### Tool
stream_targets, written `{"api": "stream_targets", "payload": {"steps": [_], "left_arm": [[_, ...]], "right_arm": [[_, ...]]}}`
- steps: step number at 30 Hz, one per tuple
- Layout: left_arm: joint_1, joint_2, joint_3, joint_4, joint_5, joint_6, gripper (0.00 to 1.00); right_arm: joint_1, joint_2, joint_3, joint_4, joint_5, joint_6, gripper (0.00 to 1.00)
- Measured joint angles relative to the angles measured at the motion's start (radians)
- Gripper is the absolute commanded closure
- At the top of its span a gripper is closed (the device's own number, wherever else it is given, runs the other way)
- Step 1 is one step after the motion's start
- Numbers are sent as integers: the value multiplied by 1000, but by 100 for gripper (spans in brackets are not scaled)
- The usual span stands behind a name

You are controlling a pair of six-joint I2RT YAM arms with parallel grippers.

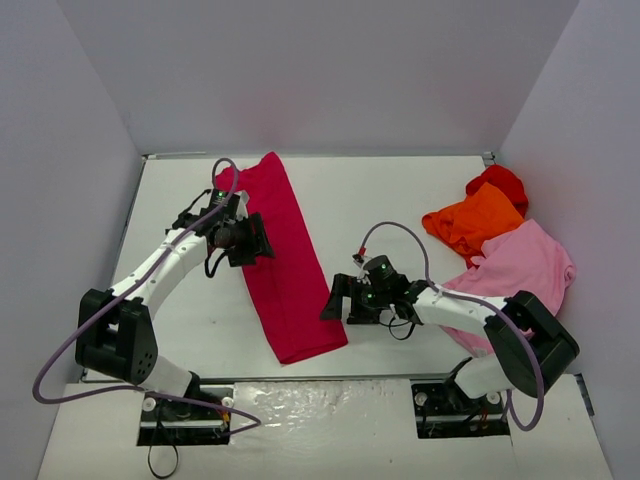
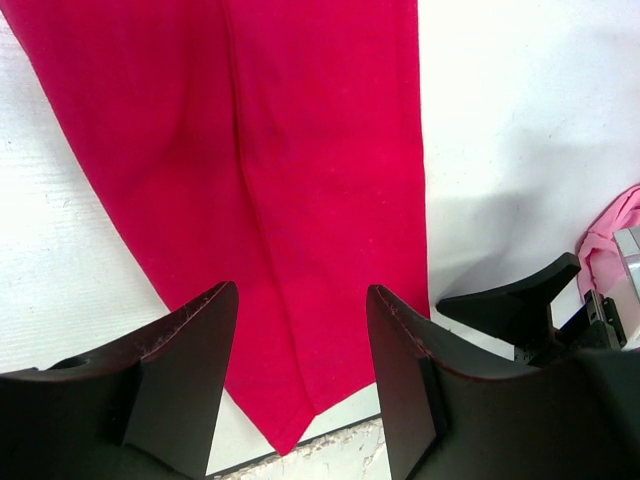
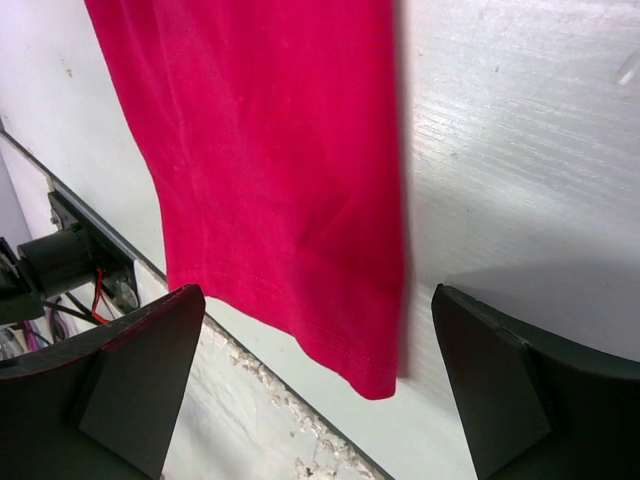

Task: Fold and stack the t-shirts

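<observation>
Folded crimson t-shirt [image 1: 287, 268] lay as a long strip centre-left on table [image 1: 400, 190]; left gripper [image 1: 256, 239] spread over its left edge, right gripper [image 1: 338, 299] spread beside its near corner. The pink t-shirt [image 1: 527, 262], orange t-shirt [image 1: 474, 222] and red t-shirt [image 1: 501, 183] were heaped at right.

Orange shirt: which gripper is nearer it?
Right. The right gripper sits between the orange shirt and the crimson shirt; the left gripper hangs over that shirt's far side.

Bright, even light that seems to come from overhead, no harsh glare. The white table [image 1: 400, 200] nearly washes out in the wrist views. The crimson shirt [image 3: 270, 150] drops a soft shadow along its right edge. Bottom corners there look slightly soft.
</observation>
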Motion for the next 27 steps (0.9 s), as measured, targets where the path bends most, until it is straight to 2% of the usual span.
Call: {"api": "stream_targets", "payload": {"steps": [5,13,14,18,20,21,27], "left_arm": [[0,0,-1,1,4,0,48],[0,0,-1,0,3,2,49],[0,0,-1,0,3,2,48],[0,0,-1,0,3,3,48],[0,0,-1,-1,3,3,48],[0,0,-1,-1,3,4,48],[1,-2,-1,-3,-4,14,49]], "right_arm": [[38,19,19,-12,31,-11,15],[216,40,4,44,100,25,24],[228,43,3,51,102,32,30],[245,60,-4,64,116,51,63],[246,72,-9,71,114,64,90],[247,78,-11,71,116,69,100],[256,94,-19,68,109,90,100]]}}
